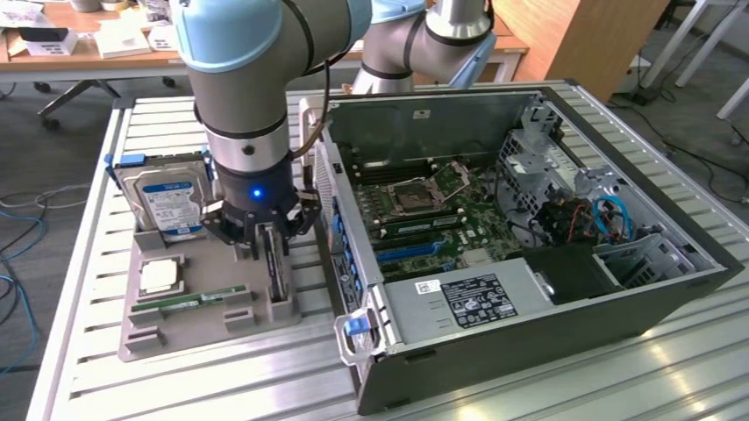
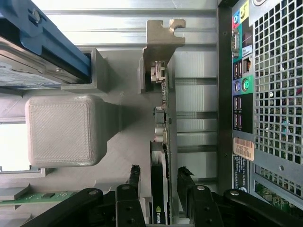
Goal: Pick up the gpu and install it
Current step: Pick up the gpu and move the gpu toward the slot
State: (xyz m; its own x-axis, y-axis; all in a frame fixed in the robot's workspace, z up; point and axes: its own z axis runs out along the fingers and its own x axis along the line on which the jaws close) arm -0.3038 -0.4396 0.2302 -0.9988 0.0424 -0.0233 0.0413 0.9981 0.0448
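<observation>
Hard drive (image 1: 164, 203): stands upright in a slot at the left end of the grey holder (image 1: 193, 340), on edge so it can be reached from above.
CPU (image 1: 160, 275) and RAM stick (image 1: 188, 303): the CPU lies flat and the RAM stick stands on its long edge, in their own recesses of the holder, each kept apart from its neighbours.
Gripper (image 1: 267, 230): hangs straight down over the holder's right side, lined up with the card below it.
gpu (image 2: 161, 156): stands on its long edge in a narrow slot of the holder, end bracket (image 2: 161, 38) at one end. This leaves both faces free for a pinch.
Fingers (image 2: 134, 180): partly open, one on each side of the gpu with a gap on both sides. They grip nothing, and I judge there is no contact.
Computer case (image 1: 655, 298): lies open-side up on the bench (image 1: 140, 390), just right of the holder, motherboard (image 1: 433, 206) exposed. The gpu is not yet in it.
</observation>
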